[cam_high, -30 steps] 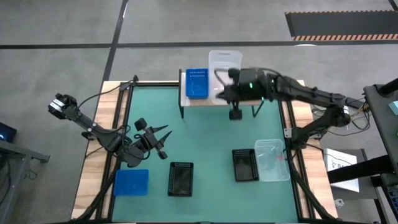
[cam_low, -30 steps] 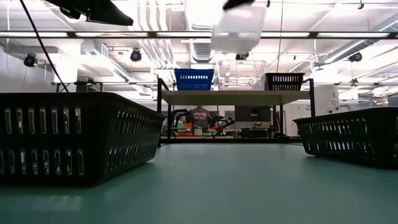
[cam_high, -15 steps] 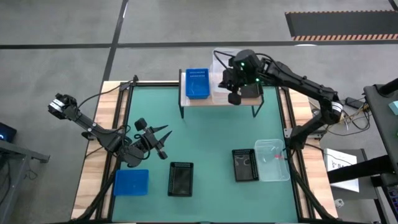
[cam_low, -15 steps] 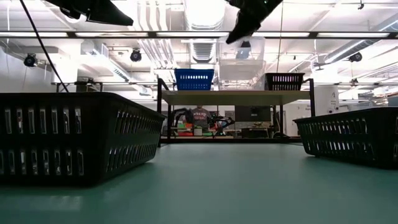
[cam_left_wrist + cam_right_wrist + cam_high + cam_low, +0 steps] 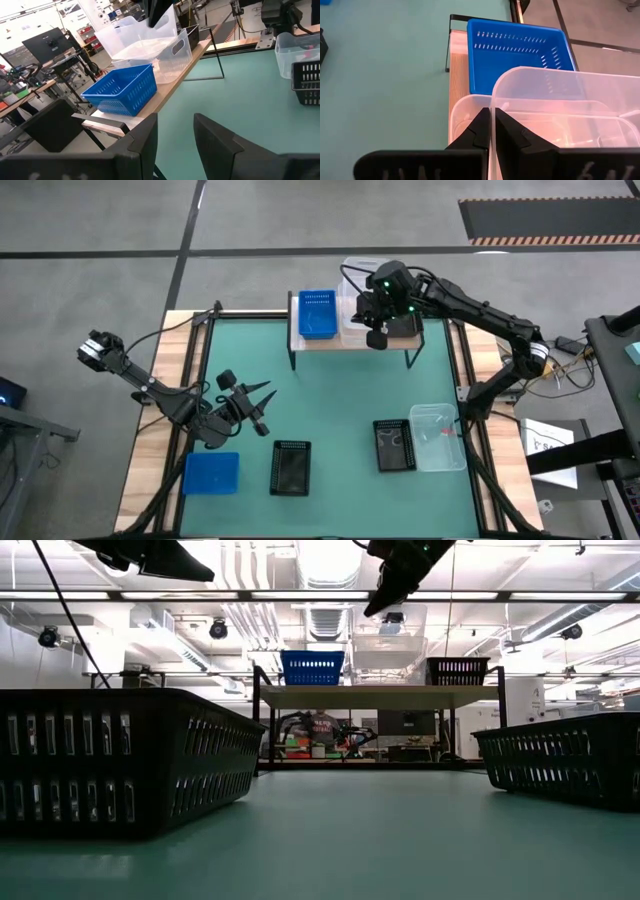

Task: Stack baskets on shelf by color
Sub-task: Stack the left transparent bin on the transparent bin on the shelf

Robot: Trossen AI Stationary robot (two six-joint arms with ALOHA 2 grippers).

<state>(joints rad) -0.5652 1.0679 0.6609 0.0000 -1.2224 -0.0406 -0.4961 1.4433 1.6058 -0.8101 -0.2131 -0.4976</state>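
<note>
On the wooden shelf (image 5: 335, 345) at the table's far edge stand a blue basket (image 5: 317, 313), a clear basket (image 5: 457, 117) and a black basket (image 5: 457, 670). My right gripper (image 5: 378, 332) hangs over the shelf, shut on a second clear basket (image 5: 555, 95) that sits tilted in the first one. My left gripper (image 5: 257, 408) waits open over the table's left half, near a blue basket (image 5: 211, 473) lying on the table. My right gripper pinches the upper clear basket's near wall at its rim (image 5: 493, 102), one finger (image 5: 481, 129) outside and one (image 5: 510, 134) inside. It comes slanting down from the table's right side. The basket sits tilted, its lower part inside the clear basket on the shelf.
On the table's near half lie two black mesh baskets (image 5: 291, 467) (image 5: 394, 445) and a clear basket (image 5: 438, 437) beside the right one. The green table's middle (image 5: 330, 395) is bare. A person shows in the room behind the shelf (image 5: 320, 725).
My right gripper has carried the clear basket toward the far edge and down, from high above the shelf's near edge into the clear basket standing on the shelf. It stayed shut on the basket. In the last half second it barely moved.
</note>
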